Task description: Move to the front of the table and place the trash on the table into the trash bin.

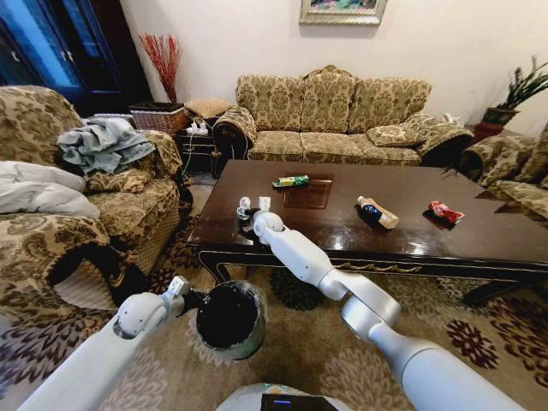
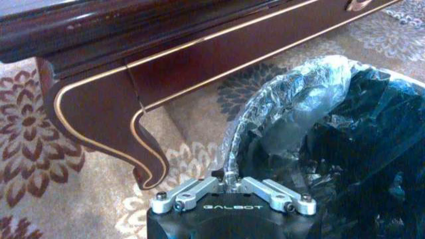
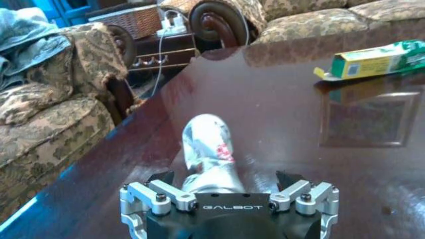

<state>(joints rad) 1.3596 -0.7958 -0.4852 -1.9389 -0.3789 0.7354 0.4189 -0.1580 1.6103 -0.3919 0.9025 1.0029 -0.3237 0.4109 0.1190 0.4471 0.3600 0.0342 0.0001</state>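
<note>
Right gripper (image 1: 254, 205) sits over the table's (image 1: 479, 244) near-left corner, fingers spread either side of the silver can (image 3: 209, 149), not clamped. Left gripper (image 2: 230, 185) grips the trash bin (image 1: 229, 319) rim, holding it just below the table edge. Green packet (image 1: 290, 181), bottle (image 1: 378, 211) and red wrapper (image 1: 444, 211) lie on the tabletop.

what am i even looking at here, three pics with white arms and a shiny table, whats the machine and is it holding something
It is a wheeled robot with two white arms. The wide picture is from its head camera; the other two are from cameras on each wrist.

The left gripper holds the rim of a grey-green trash bin lined with a black bag, above the carpet beside the table.

The right gripper is over the table's near left corner, open, with a silver can lying between its jaws, not yet squeezed.

Also on the table: a green packet, a small bottle and a red wrapper.
</note>
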